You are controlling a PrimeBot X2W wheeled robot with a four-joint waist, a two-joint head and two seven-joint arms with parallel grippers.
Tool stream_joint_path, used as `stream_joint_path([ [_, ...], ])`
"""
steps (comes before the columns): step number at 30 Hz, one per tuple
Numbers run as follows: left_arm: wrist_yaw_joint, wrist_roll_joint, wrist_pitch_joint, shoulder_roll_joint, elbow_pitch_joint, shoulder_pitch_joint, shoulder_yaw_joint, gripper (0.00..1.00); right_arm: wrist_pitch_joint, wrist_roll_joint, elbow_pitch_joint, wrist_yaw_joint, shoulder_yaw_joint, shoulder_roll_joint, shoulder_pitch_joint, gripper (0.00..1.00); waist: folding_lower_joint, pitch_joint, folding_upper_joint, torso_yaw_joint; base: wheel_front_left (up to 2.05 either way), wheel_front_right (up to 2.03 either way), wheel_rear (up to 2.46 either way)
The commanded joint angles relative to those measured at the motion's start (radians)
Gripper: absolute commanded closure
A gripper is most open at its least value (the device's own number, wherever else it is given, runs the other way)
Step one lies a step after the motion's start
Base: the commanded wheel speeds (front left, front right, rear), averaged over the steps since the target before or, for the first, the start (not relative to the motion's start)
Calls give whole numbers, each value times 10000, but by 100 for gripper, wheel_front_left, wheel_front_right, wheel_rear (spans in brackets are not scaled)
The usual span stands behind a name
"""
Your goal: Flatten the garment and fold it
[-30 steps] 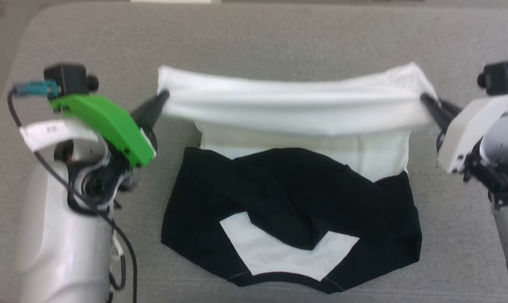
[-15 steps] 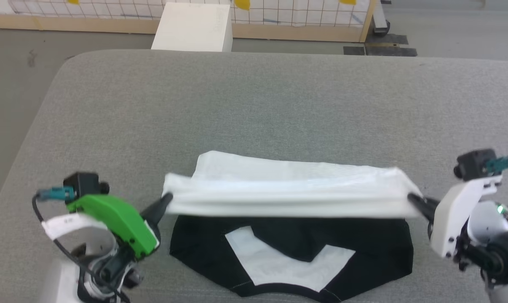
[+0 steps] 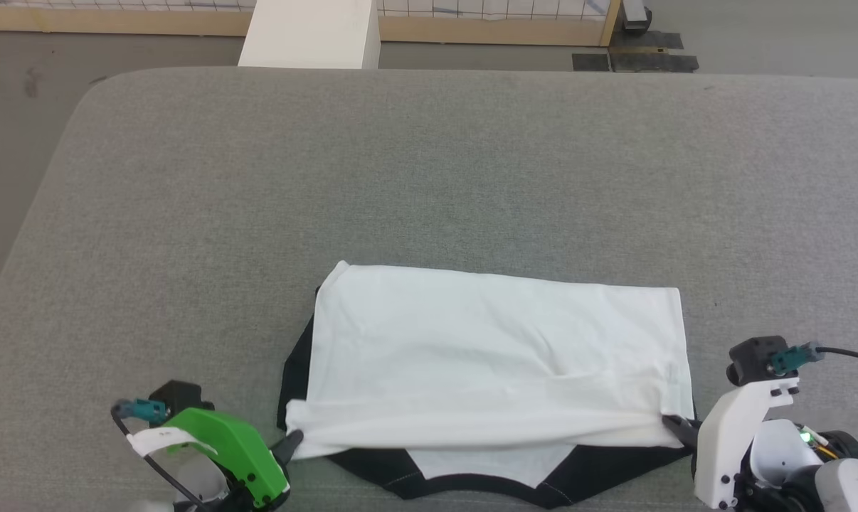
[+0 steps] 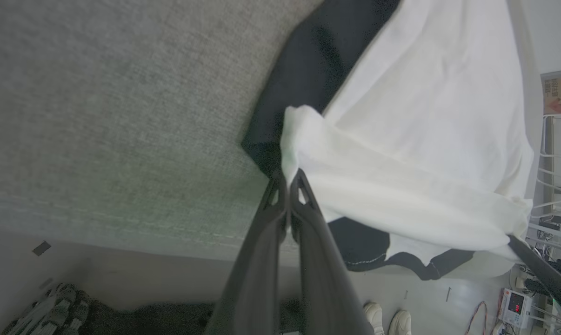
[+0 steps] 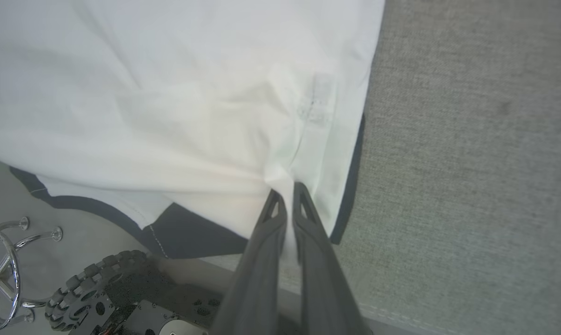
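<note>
Cloth this soft and light will sag and crease wherever it is unsupported, so the garment (image 3: 496, 341) is best taken at 2 corners of 1 edge and kept taut between them. It lies on the near half of the grey desk (image 3: 429, 178), a white panel doubled over the black one, with the black hem (image 3: 472, 491) showing along the near side. The left tool (image 3: 292, 442) has its fingers pressed together on the near left corner of the white layer. The right tool (image 3: 674, 424) pinches the near right corner likewise, and a ridge of fabric is drawn between them. The head view gives the whole outline and the smooth far edge. The left wrist view shows the bunched corner in the grip with black cloth beneath, plus what may be pale shoes (image 4: 392, 321), blurred. The right wrist view shows a side seam (image 5: 308, 125) running into the grip and a thin black edge at the right
</note>
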Motion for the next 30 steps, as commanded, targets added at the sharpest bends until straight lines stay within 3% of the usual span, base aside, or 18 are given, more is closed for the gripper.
stream_joint_path([
  [1, 42, 75, -80, 1, 195, -2, -8, 100, -90, -94, 108, -19, 34, 56, 138, 100, 1, 28, 0, -22, 0, 0, 0],
  [4, 34, 171, -224, 22, 592, -114, -44, 100, -153, -129, 314, -19, 97, 142, 143, 100, 1, -10, 0, -35, 0, 0, 0],
  [5, 26, 219, -284, 55, 699, -149, -48, 95, -165, -133, 352, -19, 108, 162, 147, 100, 1, -37, 0, -36, 0, 0, 0],
  [6, 28, 266, -302, 92, 838, -183, -69, 60, -172, -131, 382, -19, 142, 181, 165, 80, 1, -78, 0, -34, 0, 0, 0],
  [7, 30, 319, -319, 138, 933, -213, -88, 15, -161, -99, 398, -19, 159, 205, 198, 65, 1, -135, 0, -29, 0, 0, 0],
  [8, 35, 333, -326, 172, 1039, -242, -82, 0, -170, -66, 394, -19, 137, 229, 241, 0, 1, -209, 0, -24, 0, 0, 0],
  [15, 500, 650, 282, 653, 998, -160, -196, 0, 11, 250, -399, -19, -251, 135, 790, 0, 1, -761, 0, -11, 0, 0, 0],
  [20, 879, 844, 365, 1176, 138, -79, 108, 0, 275, 460, -1514, -19, -1212, 127, 1182, 0, 1, -1006, 0, -57, 0, 0, 0],
  [24, 571, 1122, -1242, 1288, -1002, -338, 558, 0, 356, 306, -1940, -19, -2002, 315, 958, 0, 1, -969, 0, -108, 0, 0, 0],
  [30, -633, 2430, -5152, 1414, -1830, -683, 570, 0, 350, 29, -1432, -19, -2536, 688, -81, 0, 1, -491, 0, -138, 0, 0, 0],
])
